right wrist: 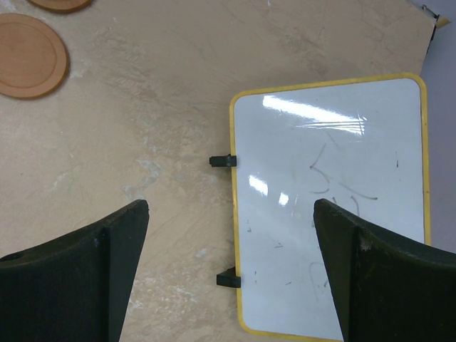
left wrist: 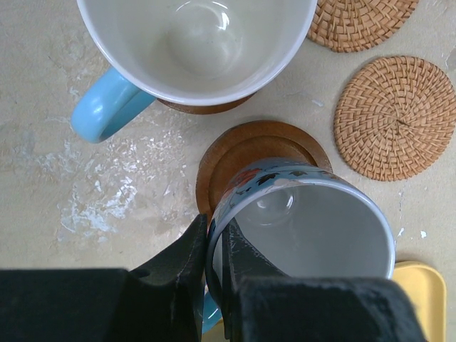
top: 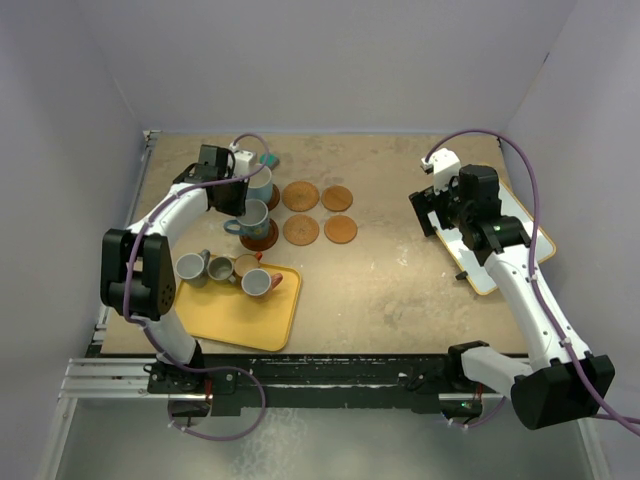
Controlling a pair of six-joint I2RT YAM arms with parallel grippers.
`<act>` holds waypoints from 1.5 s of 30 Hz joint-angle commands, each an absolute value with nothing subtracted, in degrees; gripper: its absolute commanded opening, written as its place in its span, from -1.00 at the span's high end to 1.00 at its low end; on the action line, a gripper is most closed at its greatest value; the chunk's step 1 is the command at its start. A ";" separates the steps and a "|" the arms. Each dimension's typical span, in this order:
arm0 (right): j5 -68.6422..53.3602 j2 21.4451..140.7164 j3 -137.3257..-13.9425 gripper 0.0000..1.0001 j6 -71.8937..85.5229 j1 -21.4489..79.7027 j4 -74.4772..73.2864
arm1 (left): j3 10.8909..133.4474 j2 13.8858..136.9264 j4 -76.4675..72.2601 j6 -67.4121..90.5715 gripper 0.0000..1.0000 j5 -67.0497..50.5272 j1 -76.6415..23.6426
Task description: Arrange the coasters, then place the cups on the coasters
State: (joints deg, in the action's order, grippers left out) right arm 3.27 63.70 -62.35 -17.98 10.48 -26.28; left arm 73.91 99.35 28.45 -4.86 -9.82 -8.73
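My left gripper (top: pixel 238 212) (left wrist: pixel 211 228) is shut on the rim of a light blue patterned cup (top: pixel 254 219) (left wrist: pixel 313 228), one finger inside and one outside. That cup is over a dark coaster (top: pixel 264 241) (left wrist: pixel 246 153); I cannot tell whether it touches it. Just beyond stands a second light blue cup (top: pixel 260 184) (left wrist: pixel 199 43) on its own dark coaster (left wrist: pixel 206 107). Several orange-brown coasters (top: pixel 301 195) (left wrist: pixel 395 117) lie bare to the right. Several smaller cups (top: pixel 258 283) stand on the yellow tray (top: pixel 235 320). My right gripper (top: pixel 432 210) (right wrist: pixel 231 214) hangs open and holds nothing.
A yellow-framed whiteboard (top: pixel 522 238) (right wrist: pixel 335 206) lies at the right edge, under my right gripper. A small teal block (top: pixel 268 159) sits behind the far cup. Two smooth orange coasters show at the upper left of the right wrist view.
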 commanded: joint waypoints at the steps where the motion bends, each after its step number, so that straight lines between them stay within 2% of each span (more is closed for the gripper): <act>1: 2.59 63.56 -63.21 -1.00 -17.82 10.43 -24.98 | 75.93 95.40 28.24 -2.95 0.94 -11.60 -8.11; 34: 2.64 63.89 -63.19 -1.00 -17.88 10.44 -25.05 | 73.25 96.02 25.55 -4.39 0.94 -10.55 -7.95; 45: 2.63 63.98 -63.19 -1.00 -17.91 10.44 -25.14 | 73.30 94.98 25.85 -4.74 0.67 -9.76 -8.00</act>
State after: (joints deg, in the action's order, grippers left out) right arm 3.27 63.75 -62.35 -17.98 10.48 -26.28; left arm 73.21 98.24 27.88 -4.60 -10.02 -8.60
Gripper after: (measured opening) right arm 0.998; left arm 0.150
